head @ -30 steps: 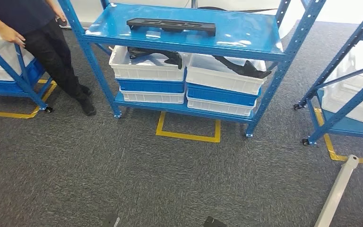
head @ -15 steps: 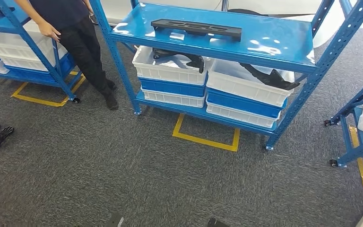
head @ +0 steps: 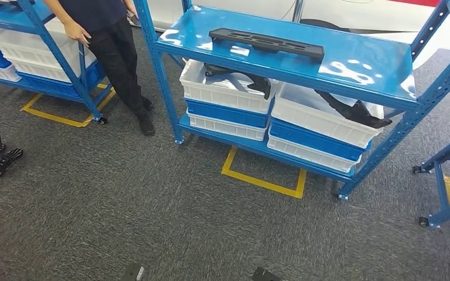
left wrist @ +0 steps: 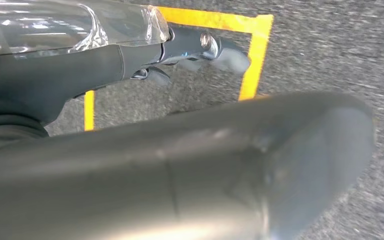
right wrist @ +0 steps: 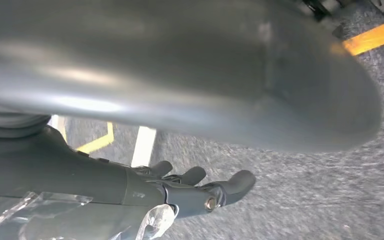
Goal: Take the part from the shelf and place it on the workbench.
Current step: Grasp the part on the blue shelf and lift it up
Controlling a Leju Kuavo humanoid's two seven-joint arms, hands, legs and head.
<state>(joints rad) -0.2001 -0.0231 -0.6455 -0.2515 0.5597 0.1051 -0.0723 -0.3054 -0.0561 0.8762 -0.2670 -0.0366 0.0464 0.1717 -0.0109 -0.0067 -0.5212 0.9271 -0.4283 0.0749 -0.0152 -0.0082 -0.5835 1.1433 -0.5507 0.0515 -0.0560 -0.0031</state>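
- The left hand (left wrist: pixel 200 47) hangs over grey carpet (left wrist: pixel 330 45), its dark fingers (left wrist: pixel 230 57) loosely extended and apart, nothing between them; a thick grey thumb fills the near part of that wrist view.
- The right hand (right wrist: pixel 200 192) also hangs above the carpet, fingers (right wrist: pixel 237 182) stretched out and a little apart, holding nothing.
- The long flat black plastic part (head: pixel 266 44) with cut-out slots lies on the top deck of the blue metal shelf rack (head: pixel 357 61), well ahead of both hands and above their level, nearer the left end of the deck.
- Under that deck, ahead of the hands, stand stacked white and blue plastic crates (head: pixel 225 102); a second stack (head: pixel 322 132) sits beside it on the right-hand side.
- Dark curved parts (head: pixel 351 108) rest in the top white crates, one sticking out over the rim of the right stack.
- A yellow tape rectangle (head: pixel 263 178) marks the carpet just in front of the rack, between it and the hands.
- Far out beyond the left hand, a person in dark clothes (head: pixel 114 41) stands between the rack and another blue rack (head: pixel 47 44) holding white crates, one hand on its post.
- Beyond the right hand stands a further blue frame on castors (head: pixel 445 175).
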